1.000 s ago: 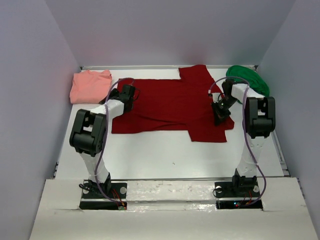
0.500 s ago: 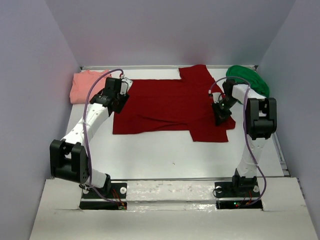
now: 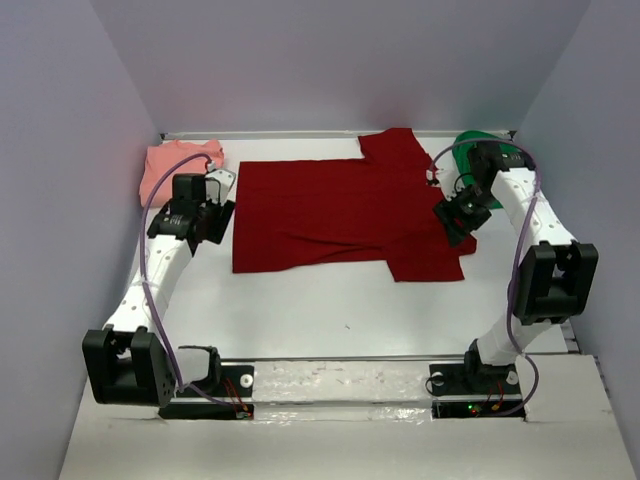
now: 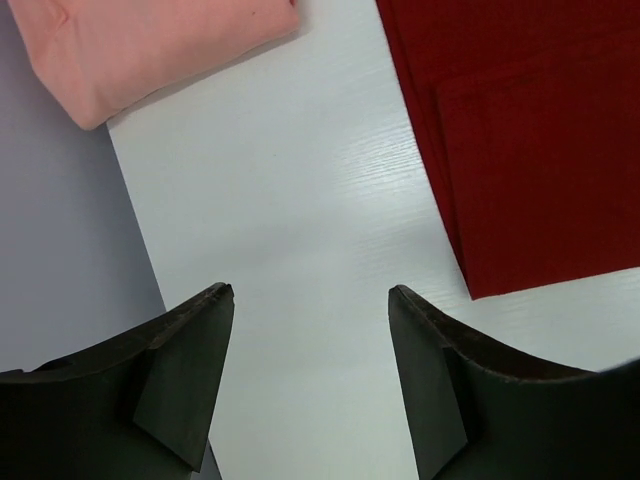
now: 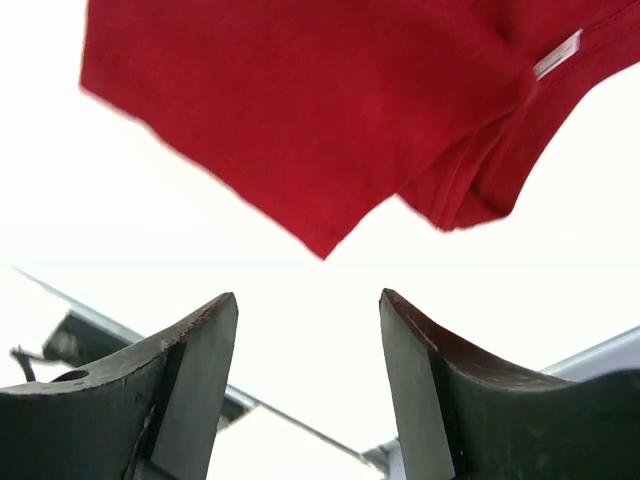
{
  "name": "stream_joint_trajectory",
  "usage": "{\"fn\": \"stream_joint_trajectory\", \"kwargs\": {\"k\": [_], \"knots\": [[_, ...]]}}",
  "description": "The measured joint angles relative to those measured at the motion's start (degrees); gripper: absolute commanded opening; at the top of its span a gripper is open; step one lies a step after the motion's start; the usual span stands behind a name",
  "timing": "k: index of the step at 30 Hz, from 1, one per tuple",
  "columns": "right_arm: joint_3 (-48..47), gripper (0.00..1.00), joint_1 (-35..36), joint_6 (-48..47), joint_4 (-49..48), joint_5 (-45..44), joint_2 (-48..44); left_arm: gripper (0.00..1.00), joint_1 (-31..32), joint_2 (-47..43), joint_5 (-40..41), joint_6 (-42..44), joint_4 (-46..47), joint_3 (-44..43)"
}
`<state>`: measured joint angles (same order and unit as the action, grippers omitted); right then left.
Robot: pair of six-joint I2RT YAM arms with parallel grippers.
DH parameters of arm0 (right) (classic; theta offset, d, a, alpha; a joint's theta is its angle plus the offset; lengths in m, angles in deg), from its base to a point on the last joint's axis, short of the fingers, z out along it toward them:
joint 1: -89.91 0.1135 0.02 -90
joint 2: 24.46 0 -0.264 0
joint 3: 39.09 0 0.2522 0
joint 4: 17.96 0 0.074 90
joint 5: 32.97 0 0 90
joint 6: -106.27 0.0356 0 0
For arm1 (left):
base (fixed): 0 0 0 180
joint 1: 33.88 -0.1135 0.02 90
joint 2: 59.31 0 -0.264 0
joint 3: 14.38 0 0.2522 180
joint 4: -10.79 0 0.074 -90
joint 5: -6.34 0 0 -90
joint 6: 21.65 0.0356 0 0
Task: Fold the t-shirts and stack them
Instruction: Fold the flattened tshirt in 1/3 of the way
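Dark red cloth fills the middle of the overhead view: the dark red shirt [image 3: 345,215] lies flat on the tabletop [image 3: 330,310], long axis running left to right. Its straight hem is at the left and both sleeves at the right, one pointing to the top of the frame, one to the bottom. The salmon-pink shirt [image 3: 165,170] sits folded at upper left. The green shirt [image 3: 497,150], bunched at upper right, is largely hidden behind my right arm. I cannot make out the red shirt's collar.

My left arm stretches up the left side. The left claw [image 4: 310,295] hangs over bare tabletop between the pink and red shirts, jaws apart and empty. My right arm bends inward from the right edge. The right claw [image 5: 308,298] is over the red shirt's right edge, jaws spread, gripping nothing.
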<state>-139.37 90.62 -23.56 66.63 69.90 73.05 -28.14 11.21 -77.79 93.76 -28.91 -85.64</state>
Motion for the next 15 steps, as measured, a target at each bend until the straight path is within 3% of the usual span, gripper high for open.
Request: {"fn": "stream_joint_trajectory", "kwargs": {"k": [4,6,8,11,15], "knots": [[1.55,0.64,0.50,-4.04,2.32,-0.52,-3.63,0.76,-2.73,-1.95,-1.66,0.02,0.13,0.24],[6.88,0.64,1.36,-6.54,1.62,-2.73,-6.73,0.77,-3.87,-2.62,-2.78,0.02,0.26,0.79],[14.51,0.63,3.23,-8.85,0.46,-5.20,-11.30,0.86,-5.35,-3.45,-4.79,0.00,0.39,1.40],[25.09,0.63,8.35,-13.31,-1.29,-10.12,-20.61,0.90,-8.76,-5.49,-7.65,-0.09,0.42,2.21],[28.81,0.66,13.68,-16.11,-4.85,-12.50,-28.70,0.91,-12.39,-7.21,-10.21,-0.13,0.63,2.56]]}}
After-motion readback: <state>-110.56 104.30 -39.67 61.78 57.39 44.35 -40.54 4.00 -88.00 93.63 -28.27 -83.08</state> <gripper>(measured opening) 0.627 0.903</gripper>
